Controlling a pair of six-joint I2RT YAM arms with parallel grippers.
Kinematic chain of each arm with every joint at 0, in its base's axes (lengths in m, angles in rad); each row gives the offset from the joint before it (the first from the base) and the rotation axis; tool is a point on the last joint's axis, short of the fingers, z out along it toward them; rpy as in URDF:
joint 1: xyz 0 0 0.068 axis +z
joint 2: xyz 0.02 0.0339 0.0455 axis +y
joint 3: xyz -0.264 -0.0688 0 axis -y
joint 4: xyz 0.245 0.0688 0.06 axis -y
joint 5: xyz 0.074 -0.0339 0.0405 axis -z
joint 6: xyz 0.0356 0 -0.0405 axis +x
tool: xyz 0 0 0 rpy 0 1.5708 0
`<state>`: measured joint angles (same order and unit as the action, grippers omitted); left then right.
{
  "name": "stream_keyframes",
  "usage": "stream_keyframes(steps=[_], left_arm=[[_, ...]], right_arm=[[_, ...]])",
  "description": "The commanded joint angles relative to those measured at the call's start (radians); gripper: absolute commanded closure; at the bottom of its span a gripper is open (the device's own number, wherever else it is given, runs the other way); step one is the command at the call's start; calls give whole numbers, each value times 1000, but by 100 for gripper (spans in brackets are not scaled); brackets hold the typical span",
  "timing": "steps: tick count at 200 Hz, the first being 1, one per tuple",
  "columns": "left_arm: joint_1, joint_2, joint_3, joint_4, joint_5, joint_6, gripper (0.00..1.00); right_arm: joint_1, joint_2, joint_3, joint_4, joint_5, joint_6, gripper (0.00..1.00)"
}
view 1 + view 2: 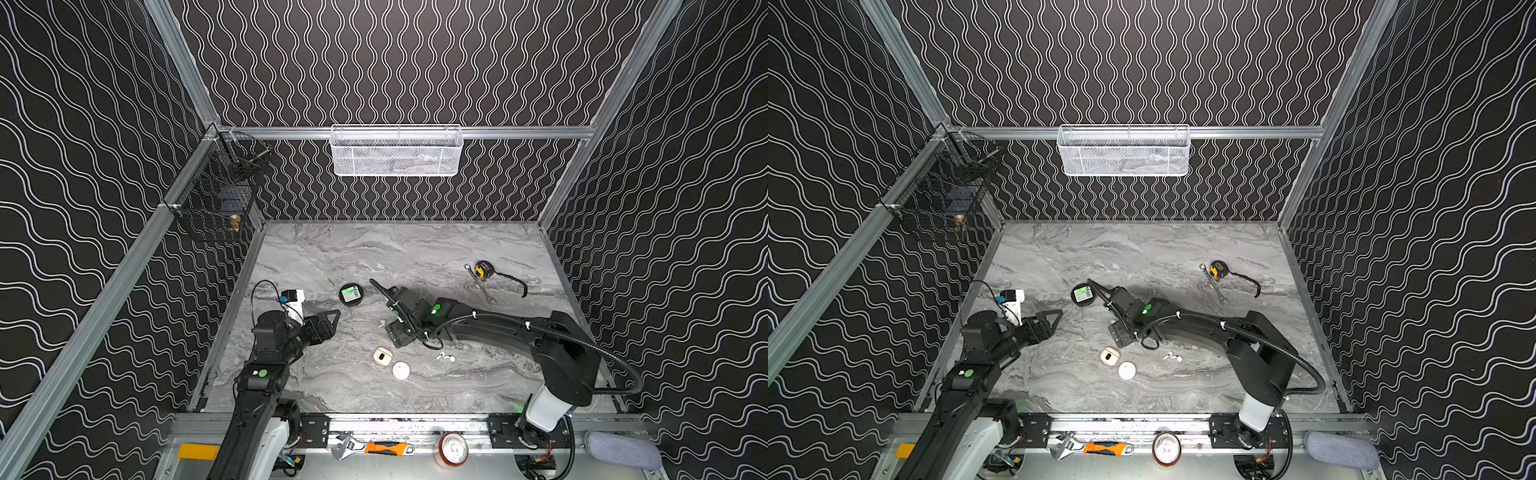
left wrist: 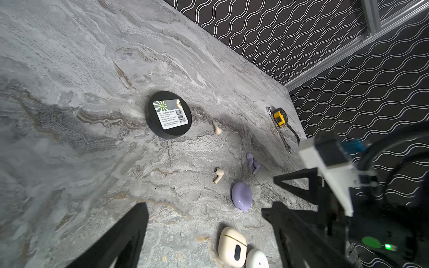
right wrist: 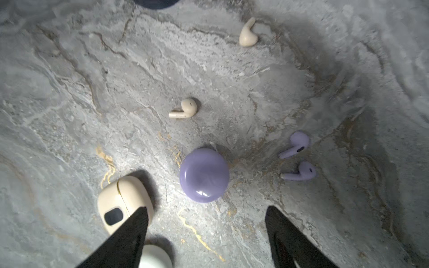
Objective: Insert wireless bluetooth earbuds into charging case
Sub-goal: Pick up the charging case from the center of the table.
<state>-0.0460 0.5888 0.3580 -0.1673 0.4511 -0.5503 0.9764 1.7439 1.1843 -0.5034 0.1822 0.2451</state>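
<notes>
Marble tabletop (image 1: 374,257), lilac case (image 3: 204,175), loose earbuds (image 3: 184,109) scattered nearby, left tool (image 2: 204,208) and right tool (image 3: 206,208) both spread, empty

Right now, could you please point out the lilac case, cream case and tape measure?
lilac case (image 3: 204,175): right wrist view, middle of its top.
cream case (image 3: 113,197): right wrist view, shell beside dark window.
tape measure (image 1: 483,270): a top view, yellow body.

In both top views the right arm (image 1: 490,330) covers the lilac case (image 3: 204,175) and lilac earbuds (image 3: 296,147); the white earbuds (image 1: 444,356) are mere specks (stems unreadable). In the right wrist view the white case (image 3: 155,256) is cut by the edge, a finger (image 3: 130,234) overlapping the cream case (image 3: 120,199).
</notes>
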Motion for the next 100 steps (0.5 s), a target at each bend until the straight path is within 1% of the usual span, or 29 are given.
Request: stream_keyframes(steps=[1, 14, 27, 45, 55, 80, 100], left_arm=[[0, 15, 16, -12, -2, -9, 8], [-1, 16, 15, -6, 1, -15, 5], [0, 17, 16, -4, 2, -20, 1], [1, 20, 22, -12, -16, -17, 1], [1, 19, 22, -17, -28, -17, 1], [0, 12, 22, -29, -44, -22, 1], [0, 4, 28, -53, -71, -32, 1]], right_arm=[[-1, 40, 22, -32, -46, -38, 18], [-2, 69, 43, -38, -62, -51, 18], [-2, 90, 60, -44, -48, -55, 18], [-2, 123, 89, -59, -23, -46, 18], [-2, 145, 106, -72, -17, -40, 19], [-7, 199, 130, -79, -23, -33, 20], [-13, 208, 135, -82, -23, -29, 22]])
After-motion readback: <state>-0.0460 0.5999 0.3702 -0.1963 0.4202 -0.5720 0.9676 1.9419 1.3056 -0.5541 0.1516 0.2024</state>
